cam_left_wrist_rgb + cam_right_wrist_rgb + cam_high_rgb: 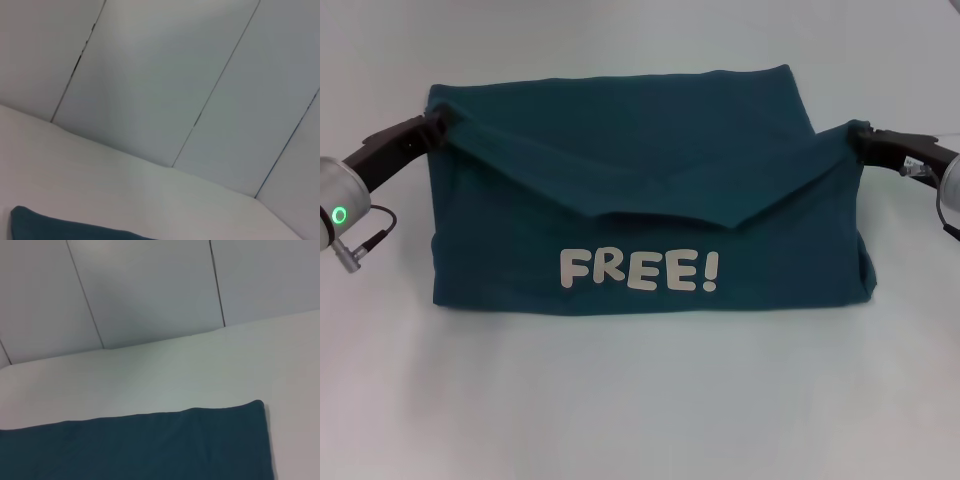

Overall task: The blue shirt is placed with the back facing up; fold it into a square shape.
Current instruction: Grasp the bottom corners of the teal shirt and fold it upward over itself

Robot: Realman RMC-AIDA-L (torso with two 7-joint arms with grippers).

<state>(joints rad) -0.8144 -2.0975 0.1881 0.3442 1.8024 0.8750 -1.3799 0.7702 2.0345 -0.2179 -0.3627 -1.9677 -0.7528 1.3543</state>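
Pale grey-white bench (640,400), seen from the head camera. Directly on it lies the blue shirt (650,150), partly folded into a broad block, white "FREE!" lettering facing the near edge. The bench's far edge meets a panelled wall (150,290) in both wrist views.

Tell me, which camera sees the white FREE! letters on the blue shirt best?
The head view: the FREE! letters show whole on the blue shirt. The left and right wrist views show only plain blue cloth, no letters.
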